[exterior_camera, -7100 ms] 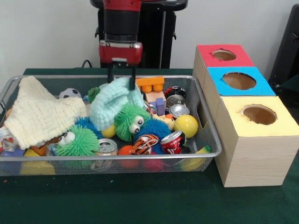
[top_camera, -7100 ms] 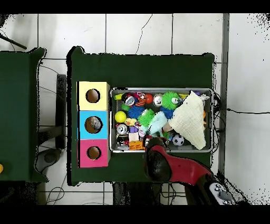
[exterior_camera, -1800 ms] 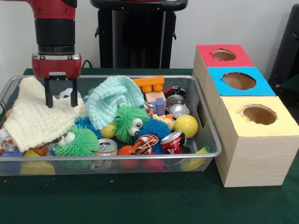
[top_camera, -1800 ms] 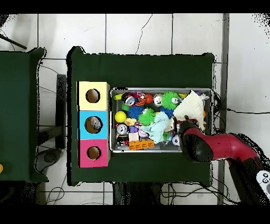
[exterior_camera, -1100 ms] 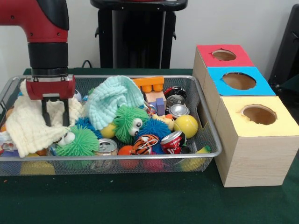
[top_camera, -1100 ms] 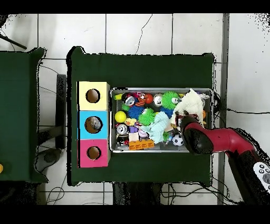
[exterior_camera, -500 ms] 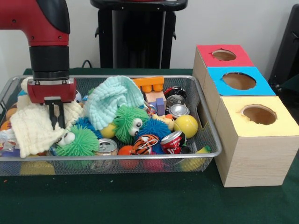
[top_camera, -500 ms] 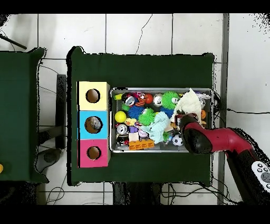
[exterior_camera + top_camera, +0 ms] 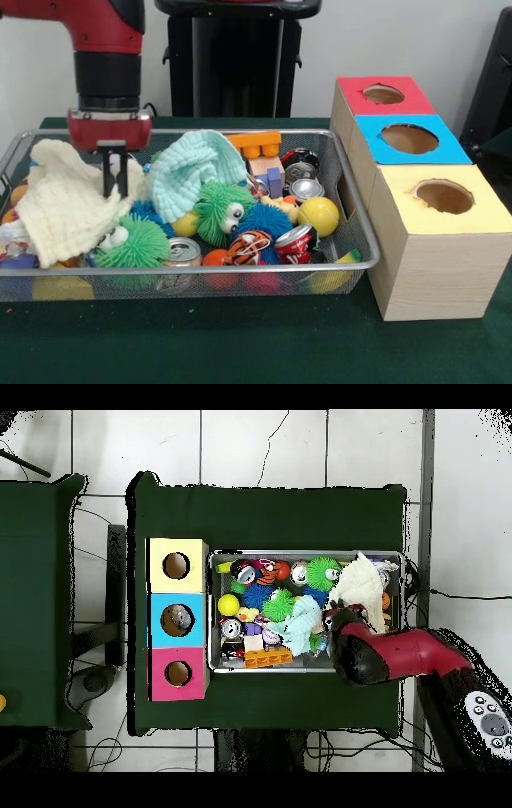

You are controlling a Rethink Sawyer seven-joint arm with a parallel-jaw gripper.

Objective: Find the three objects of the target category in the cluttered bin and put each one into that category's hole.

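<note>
The bin [image 9: 240,268], a silver wire-mesh basket, is full of mixed things and also shows in the overhead view [image 9: 305,553]. My gripper [image 9: 116,192] hangs over its left part with the fingers close together, the tips in a fold of the cream cloth [image 9: 68,212]. A mint cloth [image 9: 192,172] lies heaped in the middle. Several drink cans [image 9: 294,242], fuzzy toys with eyes [image 9: 224,210] and a yellow ball [image 9: 318,216] lie around it. Beside the bin stand the red box [image 9: 400,102], the blue box [image 9: 376,126] and the yellow box [image 9: 480,216], each with a round hole on top.
An orange toy brick [image 9: 258,144] and small blocks lie at the bin's back. My red arm [image 9: 400,654] reaches over the bin's end farthest from the boxes. The black pedestal [image 9: 236,64] stands behind the table.
My gripper has risen and moved a little to the right in the front view. The cream cloth has come up and spread with it.
</note>
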